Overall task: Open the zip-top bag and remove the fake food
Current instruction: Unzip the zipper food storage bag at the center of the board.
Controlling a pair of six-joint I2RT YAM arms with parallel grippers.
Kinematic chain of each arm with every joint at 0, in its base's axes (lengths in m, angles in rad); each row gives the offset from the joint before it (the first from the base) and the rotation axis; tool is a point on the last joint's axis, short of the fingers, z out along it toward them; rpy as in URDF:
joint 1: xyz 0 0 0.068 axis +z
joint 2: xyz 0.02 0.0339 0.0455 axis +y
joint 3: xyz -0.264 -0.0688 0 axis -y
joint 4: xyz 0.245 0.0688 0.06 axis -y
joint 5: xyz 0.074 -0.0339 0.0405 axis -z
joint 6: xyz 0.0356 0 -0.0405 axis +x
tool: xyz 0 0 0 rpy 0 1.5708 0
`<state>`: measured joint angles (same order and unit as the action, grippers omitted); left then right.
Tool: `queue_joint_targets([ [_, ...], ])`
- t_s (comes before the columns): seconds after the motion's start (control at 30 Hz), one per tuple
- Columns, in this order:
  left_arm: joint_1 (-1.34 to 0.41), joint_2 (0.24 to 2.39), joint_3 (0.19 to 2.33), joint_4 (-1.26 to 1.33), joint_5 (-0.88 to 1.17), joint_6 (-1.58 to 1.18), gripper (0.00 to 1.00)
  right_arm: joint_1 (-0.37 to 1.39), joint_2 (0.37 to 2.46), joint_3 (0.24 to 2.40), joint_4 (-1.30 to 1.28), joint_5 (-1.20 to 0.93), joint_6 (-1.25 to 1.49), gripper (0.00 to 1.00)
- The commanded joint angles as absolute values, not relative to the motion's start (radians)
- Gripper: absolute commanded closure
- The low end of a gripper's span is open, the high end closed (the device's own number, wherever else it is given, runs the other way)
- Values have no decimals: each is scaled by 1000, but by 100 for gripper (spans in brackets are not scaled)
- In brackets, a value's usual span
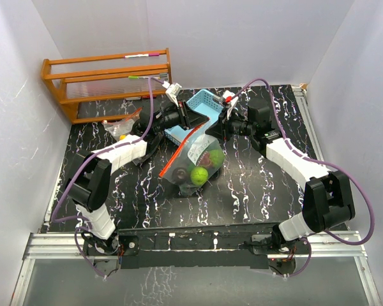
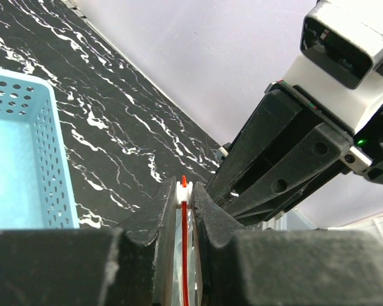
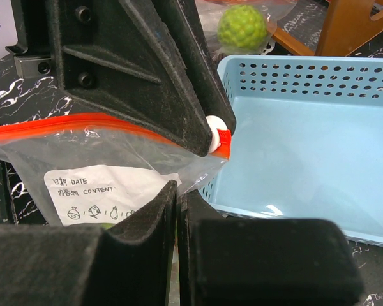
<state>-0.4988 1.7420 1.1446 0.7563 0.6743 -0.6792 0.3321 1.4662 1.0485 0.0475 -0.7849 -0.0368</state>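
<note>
Left tool (image 2: 184,191) is seen narrowed to a pinch on the red zip (image 2: 184,255) of the bag (image 1: 196,152), at the end by the white slider (image 3: 213,135). Right tool (image 3: 177,191) is clamped on the clear film just below that zip. The bag is held up over the middle of the bench (image 1: 255,185), its long axis along the zip, slanting from the basket (image 1: 201,102) down toward the near left. Food (image 1: 199,174) is gathered in its low end; contact with the bench cannot be told.

Lower left, right wrist view: white label (image 3: 108,191) on the clear red-sealed zip-top bag (image 3: 25,159) reads "DATE" and "CONTENT".
</note>
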Motion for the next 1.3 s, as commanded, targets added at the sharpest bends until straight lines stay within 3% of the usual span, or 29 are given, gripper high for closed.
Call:
queue_joint_targets([
  [0.0,-497,1718,1163,803,703,-700,100,336,1442,1069,77,-791,-44,93],
  [0.5,-496,1595,1137,659,710,-610,100,310,1448,1058,148,-576,65,93],
  [0.7,-495,1523,1095,583,667,-544,100,253,1416,1022,231,-634,133,93],
  [0.8,-495,1529,1084,568,657,-529,100,253,1402,1021,238,-764,124,92],
  [0.87,-494,1538,1082,584,662,-535,100,253,1399,1023,237,-859,116,82],
  [0.97,-494,1552,1098,596,682,-535,100,253,1376,1020,223,-911,97,44],
  [1.0,-493,1558,1107,595,698,-527,100,253,1366,1020,215,-912,86,40],
  [1.27,-471,1644,1219,593,932,-509,100,252,1368,1056,173,-1012,11,39],
])
